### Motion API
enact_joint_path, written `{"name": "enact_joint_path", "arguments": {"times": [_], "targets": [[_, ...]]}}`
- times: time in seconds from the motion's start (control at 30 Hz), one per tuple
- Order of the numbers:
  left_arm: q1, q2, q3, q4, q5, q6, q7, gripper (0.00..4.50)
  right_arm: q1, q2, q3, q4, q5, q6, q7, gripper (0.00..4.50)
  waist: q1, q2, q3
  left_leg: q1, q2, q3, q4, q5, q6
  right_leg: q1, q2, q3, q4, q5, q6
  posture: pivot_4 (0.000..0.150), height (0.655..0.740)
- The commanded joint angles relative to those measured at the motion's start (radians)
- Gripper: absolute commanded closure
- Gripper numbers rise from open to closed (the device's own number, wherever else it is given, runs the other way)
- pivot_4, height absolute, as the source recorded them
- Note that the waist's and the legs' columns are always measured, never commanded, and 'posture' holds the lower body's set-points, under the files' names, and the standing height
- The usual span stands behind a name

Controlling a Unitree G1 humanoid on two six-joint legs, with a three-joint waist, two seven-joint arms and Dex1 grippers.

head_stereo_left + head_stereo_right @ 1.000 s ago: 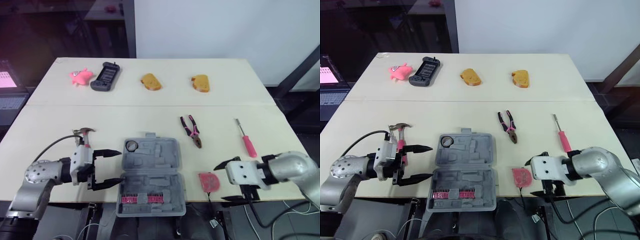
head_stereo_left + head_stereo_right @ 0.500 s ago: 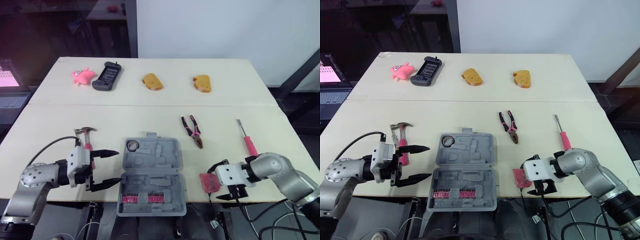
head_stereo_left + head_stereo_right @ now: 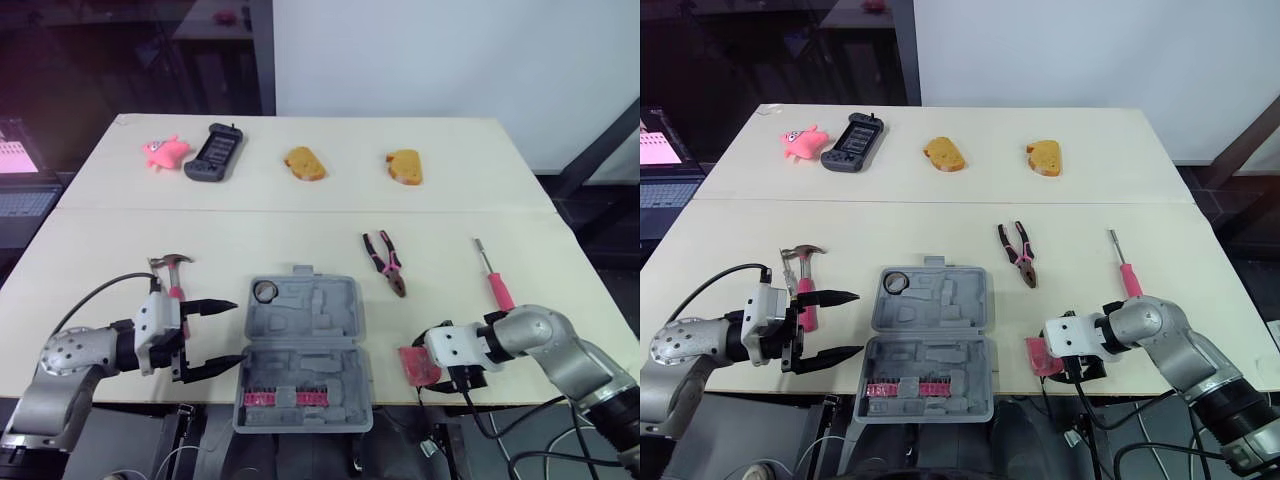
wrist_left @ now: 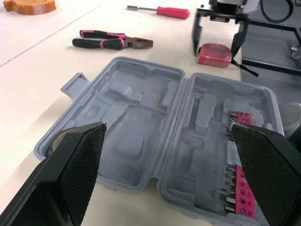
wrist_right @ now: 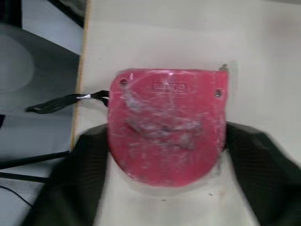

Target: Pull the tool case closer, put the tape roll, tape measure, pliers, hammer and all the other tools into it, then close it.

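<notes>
The left gripper [image 3: 238, 332] hangs low over the pale wooden table [image 3: 120, 230] with its two black fingers spread wide and nothing between them. Straight ahead of those fingers, its nearest edge just past the fingertips, lies the grey moulded plastic tool case [image 3: 300, 340], open flat with its recesses facing up. In the case's corner nearest the finger that is farther from the robot sits the small ring-shaped tape roll [image 3: 264, 291]. In the half off the other finger runs a pink strip of screwdriver bits [image 3: 280, 398]. Just beside the left gripper's white body, on the side away from the robot, rests the steel-headed hammer with a pink grip [image 3: 170, 272]. The right gripper [image 4: 216, 46] points down near the table's front edge, across the case from the left gripper. Its fingers are parted and stand on either side of the flat red tape measure [image 3: 417, 363], close against its flanks, though whether the pads [image 5: 89, 160] press on it cannot be told. A thin black wrist strap [image 5: 61, 101] trails from the tape measure past the table edge. Farther up the table from the right gripper lie the black-and-pink pliers [image 3: 385, 262], and beyond it, a little to its right, the pink-handled screwdriver [image 3: 495, 285]. Well beyond both grippers, along the far side, sit a pink soft toy [image 3: 163, 151], a dark handheld device [image 3: 211, 152] and two pieces of toast [image 3: 302, 163] [image 3: 403, 166].
</notes>
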Motion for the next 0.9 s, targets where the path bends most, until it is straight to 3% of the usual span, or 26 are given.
{"name": "enact_joint_path", "arguments": {"times": [0.03,0.27,0.43,0.6,0.9], "targets": [[-0.001,0.014,0.023,-0.032,-0.015,0.001,0.001,0.0,0.0,0.008,-0.007,-0.009,-0.001,0.004,0.0,1.61,0.0,0.0,0.0,0.0,0.0,0.0,0.0,0.0,0.0,0.0,0.0,0.0,0.0,0.0,0.0,0.15,0.74],[0.003,0.014,0.026,-0.028,-0.013,0.0,0.004,0.0,-0.041,0.002,-0.073,-0.11,0.085,0.084,0.018,1.61,-0.001,0.001,0.0,0.0,0.0,0.0,0.0,0.0,0.0,0.0,0.0,0.0,0.0,0.0,0.0,0.15,0.74],[-0.017,0.012,0.027,0.005,-0.004,-0.007,0.011,0.0,-0.29,0.073,-0.09,-0.301,0.199,0.484,0.003,1.61,-0.006,0.005,0.002,0.0,0.0,-0.001,0.0,0.0,-0.001,-0.001,0.001,0.001,0.002,0.001,-0.001,0.15,0.74],[-0.055,0.009,0.021,0.05,0.007,-0.015,0.012,0.0,-0.547,0.185,0.113,-0.322,0.092,0.83,-0.062,1.61,0.001,0.005,0.002,-0.001,0.001,-0.002,-0.001,0.0,-0.001,-0.003,0.001,-0.001,0.002,0.001,0.0,0.15,0.74],[-0.095,0.003,0.011,0.086,0.018,-0.02,0.008,0.0,-0.798,0.307,0.442,-0.191,-0.05,0.984,-0.059,1.61,-0.004,0.005,0.002,-0.003,0.001,-0.001,-0.001,0.0,0.0,-0.006,0.001,-0.001,0.003,0.001,0.0,0.15,0.74]]}}
